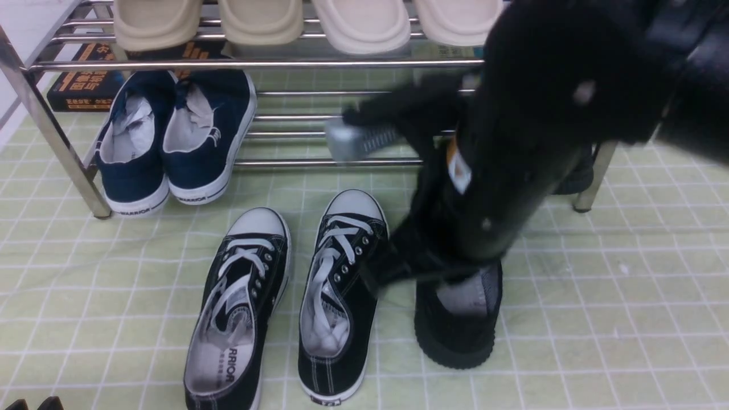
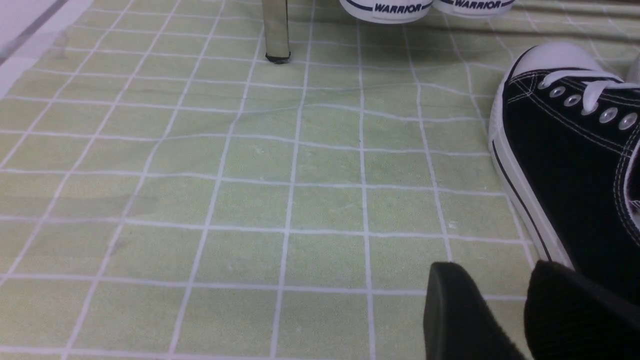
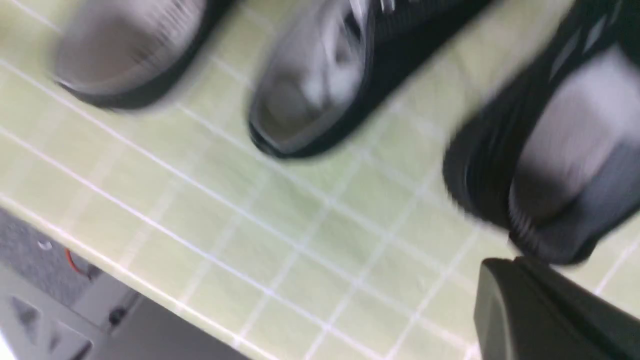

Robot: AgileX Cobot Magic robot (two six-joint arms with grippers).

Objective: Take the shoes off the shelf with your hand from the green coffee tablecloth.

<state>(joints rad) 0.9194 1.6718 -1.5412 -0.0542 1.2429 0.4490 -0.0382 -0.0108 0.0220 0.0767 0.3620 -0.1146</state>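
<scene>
One black knit shoe (image 1: 455, 336) stands on the green tablecloth (image 1: 598, 296), in front of the chrome shelf (image 1: 256, 64). It also shows blurred in the right wrist view (image 3: 500, 165). A second dark shoe (image 1: 575, 173) peeks out behind my right arm by the shelf's right leg. My right gripper (image 1: 393, 270) hangs blurred just above and left of the shoe on the cloth, with its fingers (image 3: 505, 295) pressed together and nothing between them. My left gripper (image 2: 492, 300) is open and empty, low over the cloth.
A pair of black canvas sneakers (image 1: 336, 302) with white toe caps lies on the cloth left of the knit shoe. Navy shoes (image 1: 171, 142) sit on the lower tier, and beige slippers (image 1: 262, 23) on the upper one. The cloth's front edge (image 3: 150, 280) shows in the right wrist view.
</scene>
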